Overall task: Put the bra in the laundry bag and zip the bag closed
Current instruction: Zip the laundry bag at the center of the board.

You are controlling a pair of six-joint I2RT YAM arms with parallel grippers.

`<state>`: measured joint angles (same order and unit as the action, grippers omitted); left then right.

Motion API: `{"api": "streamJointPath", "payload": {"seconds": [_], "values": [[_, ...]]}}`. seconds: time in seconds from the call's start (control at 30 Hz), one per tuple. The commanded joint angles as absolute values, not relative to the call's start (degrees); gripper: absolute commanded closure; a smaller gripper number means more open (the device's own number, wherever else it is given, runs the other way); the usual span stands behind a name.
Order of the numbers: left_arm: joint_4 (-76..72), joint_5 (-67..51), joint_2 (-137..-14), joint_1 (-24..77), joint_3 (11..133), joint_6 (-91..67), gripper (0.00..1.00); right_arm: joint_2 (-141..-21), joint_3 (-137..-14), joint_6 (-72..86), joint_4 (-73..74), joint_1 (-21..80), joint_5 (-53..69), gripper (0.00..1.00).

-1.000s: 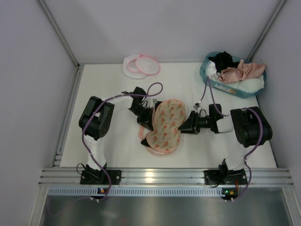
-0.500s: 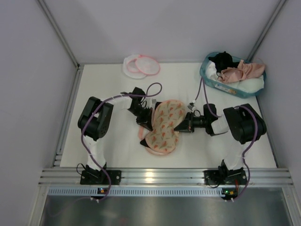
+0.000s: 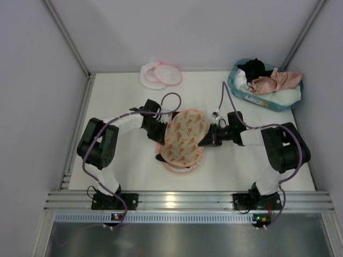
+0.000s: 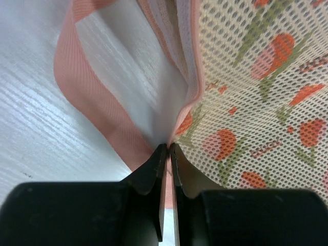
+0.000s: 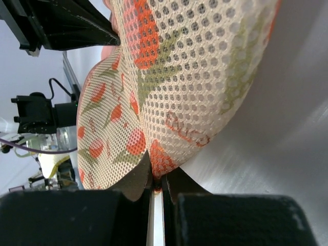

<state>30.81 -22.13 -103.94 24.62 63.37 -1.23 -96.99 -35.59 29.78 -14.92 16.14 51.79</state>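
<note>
An orange-printed padded mesh piece (image 3: 184, 139) with pink trim (image 4: 82, 102) is held up mid-table between both grippers. My left gripper (image 3: 162, 133) (image 4: 169, 146) is shut on its pink-trimmed left edge. Opposite it, my right gripper (image 3: 203, 141) (image 5: 156, 180) is shut on the right edge of the printed mesh (image 5: 179, 77). The salmon-pink bra (image 3: 274, 81) lies in the teal basket (image 3: 235, 84) at the back right, far from both grippers. At the table's back edge lies the laundry bag (image 3: 161, 74), round, white, pink-rimmed, its two halves overlapping.
The basket also holds black (image 3: 254, 68) and white (image 3: 286, 96) garments. Grey walls stand on the left and right. A metal rail (image 3: 171, 201) runs along the near edge by the arm bases.
My right gripper has shut on the printed piece's right edge. The piece has shifted slightly toward the back, and the left arm has swung leftward.
</note>
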Motion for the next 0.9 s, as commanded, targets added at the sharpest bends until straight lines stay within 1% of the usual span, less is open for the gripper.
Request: {"api": "streamJointPath", "payload": {"seconds": [0.0,0.03,0.2,0.27,0.33,0.37,0.4,0.47,0.5,0.53,0.6,0.7,0.8,0.83,0.87], "values": [[32.4,-13.9,-101.3,23.5,61.2,4.0,0.86,-96.8,-38.0,25.8,-10.4,16.0,49.6,1.00],[32.5,-14.9,-99.2,23.5,61.6,4.7,0.79,-96.6,-38.2,25.8,-10.3,16.3,49.7,1.00],[32.5,-20.8,-90.0,23.6,65.1,11.8,0.63,-96.4,-38.7,25.7,-9.3,16.7,51.0,1.00],[32.6,-22.4,-85.4,23.9,66.6,17.6,0.60,-96.7,-39.4,25.7,-8.7,16.7,51.2,1.00],[33.3,-22.9,-81.1,27.7,67.0,24.0,0.55,-97.4,-39.8,26.0,-8.3,16.8,51.7,1.00],[35.4,-21.7,-80.3,29.9,67.6,30.8,0.53,-97.6,-40.1,26.1,-8.0,16.9,51.9,1.00],[36.6,-20.4,-79.7,35.5,68.1,33.8,0.52,-97.7,-40.3,26.1,-7.7,16.8,51.9,1.00],[40.2,-16.1,-80.7,41.4,70.0,41.3,0.52,-98.0,-40.6,26.2,-7.6,17.2,51.9,1.00],[43.8,-14.8,-81.6,44.4,72.7,43.1,0.52,-98.1,-40.6,26.5,-7.6,17.4,51.9,1.00],[45.4,-11.7,-84.3,49.8,74.0,44.4,0.51,-98.2,-40.8,26.5,-7.4,17.5,51.9,1.00],[48.4,-9.0,-87.3,56.7,78.1,46.4,0.52,-98.3,-41.1,26.5,-6.9,17.5,51.9,1.00],[51.0,-5.1,-94.0,63.3,83.7,47.5,0.51,-98.8,-42.3,26.2,-5.3,17.6,51.8,1.00],[55.5,-2.5,-102.4,67.8,90.0,47.6,0.51,-98.7,-42.4,26.1,-4.7,17.8,51.1,1.00],[57.3,-2.1,-106.1,68.7,93.7,47.2,0.50,-98.6,-42.6,26.1,-4.6,18.1,51.0,1.00],[57.8,-1.4,-107.8,69.4,95.0,46.7,0.48,-98.8,-42.9,26.2,-4.3,18.4,50.7,1.00]]}}
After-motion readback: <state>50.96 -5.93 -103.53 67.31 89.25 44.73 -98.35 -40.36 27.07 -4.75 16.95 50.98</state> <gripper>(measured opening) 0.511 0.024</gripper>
